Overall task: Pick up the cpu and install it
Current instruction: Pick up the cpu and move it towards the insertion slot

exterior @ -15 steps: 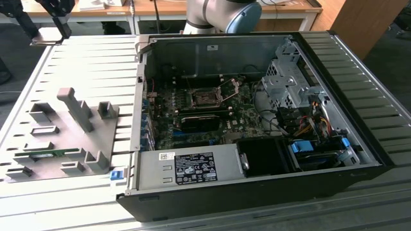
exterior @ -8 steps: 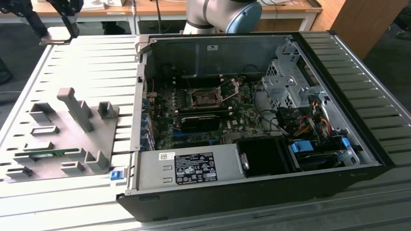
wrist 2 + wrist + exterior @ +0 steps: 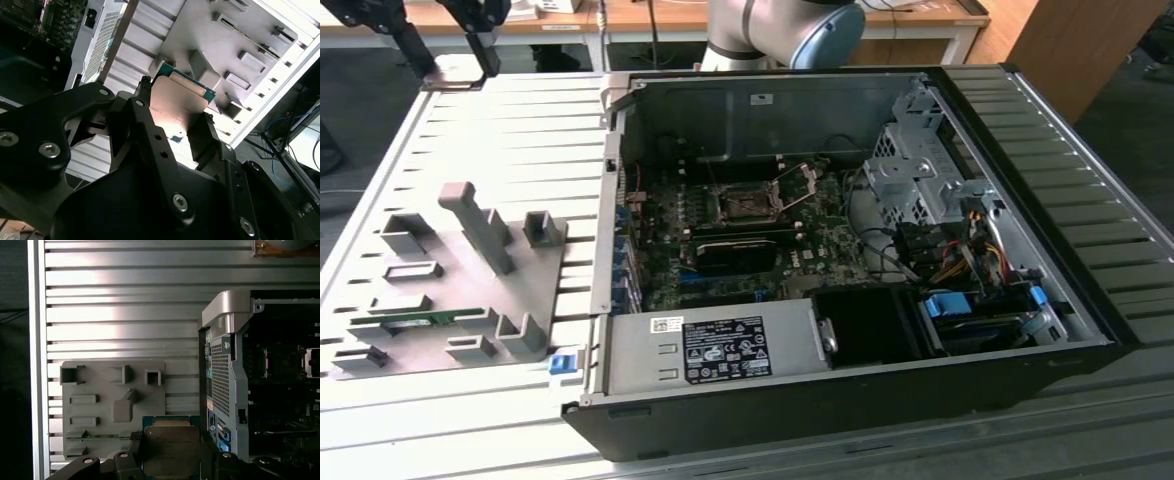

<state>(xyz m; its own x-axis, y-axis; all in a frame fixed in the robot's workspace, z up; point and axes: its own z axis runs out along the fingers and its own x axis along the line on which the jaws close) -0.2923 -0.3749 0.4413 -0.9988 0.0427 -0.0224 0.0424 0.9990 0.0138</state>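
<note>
jaws clamped on cpu (image 3: 171, 452) by two opposite edges. gripper (image 3: 175, 114) holds it in air above ribbed table (image 3: 494, 130), over grey fixture plate (image 3: 115, 390), beside open computer case (image 3: 854, 420).

risk, as i judge it: thin-edge pinch on smooth metal could slip or tilt chip. tilted chip would meet open socket (image 3: 750, 203) crooked. case wall near, could clip it.

cpu flat, square, dull silvery lid, green rim. plate matte plastic, blocky. table shiny, grooved.

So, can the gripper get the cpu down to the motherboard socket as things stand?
Probably yes: the gripper holds the cpu, the case lies open, the socket has its frame lifted, nothing covers it.
</note>
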